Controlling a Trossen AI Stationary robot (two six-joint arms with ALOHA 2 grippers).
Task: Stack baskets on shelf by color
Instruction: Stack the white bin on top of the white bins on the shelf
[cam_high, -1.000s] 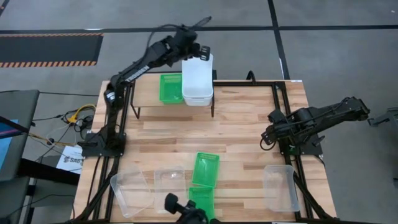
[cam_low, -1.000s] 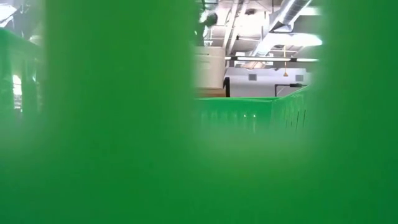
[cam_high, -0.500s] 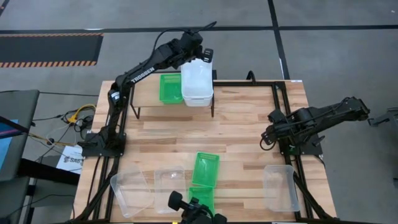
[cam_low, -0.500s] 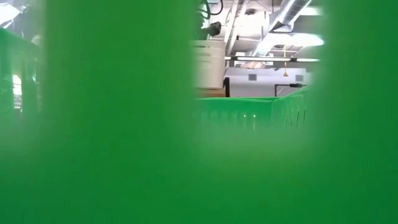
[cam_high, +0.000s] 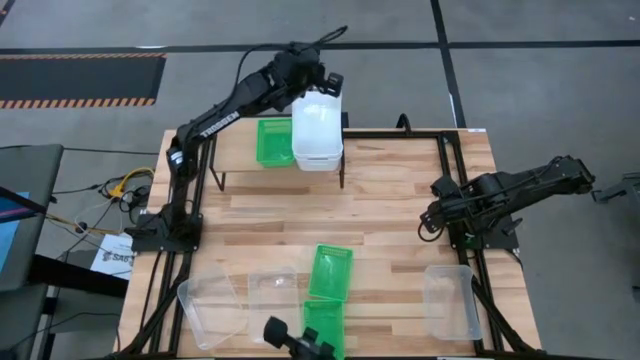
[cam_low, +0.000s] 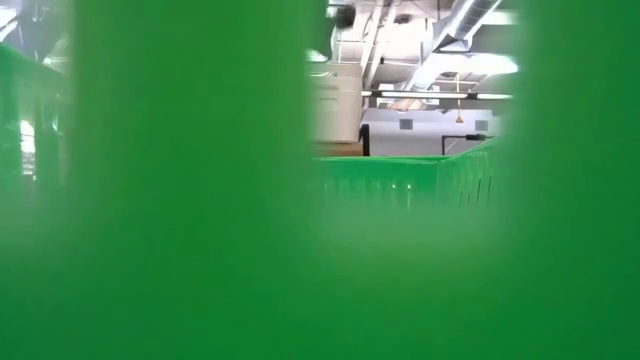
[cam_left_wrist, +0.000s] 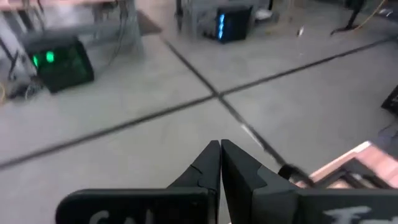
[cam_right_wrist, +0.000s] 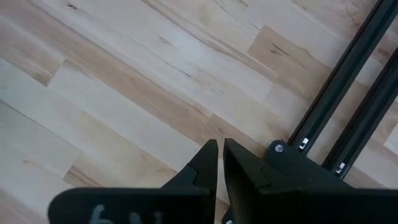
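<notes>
A stack of white baskets (cam_high: 318, 132) stands on the right end of the shelf (cam_high: 235, 158) at the table's far side, with a green basket (cam_high: 272, 142) on the shelf beside it. My left gripper (cam_high: 322, 82) hovers shut over the stack's far edge with nothing between its fingers (cam_left_wrist: 220, 152). Two green baskets (cam_high: 331, 272) (cam_high: 322, 322) lie end to end near the table's front edge. Clear baskets lie at the front left (cam_high: 212, 308) (cam_high: 274, 290) and front right (cam_high: 450, 300). My right gripper (cam_right_wrist: 220, 149) waits slightly open over bare wood at the table's right.
In the low view a green basket wall (cam_low: 180, 200) close to the camera hides nearly everything. The white stack (cam_low: 335, 110), another green basket (cam_low: 400, 180) and the ceiling show through a gap. Black frame rails (cam_high: 450, 170) run along the table's right side. Bare planks (cam_high: 300, 215) lie mid-table.
My left gripper has dipped a little toward the white stack, then risen again above its far edge, tipping nearer to level. It has stayed shut. The white stack has not moved.
</notes>
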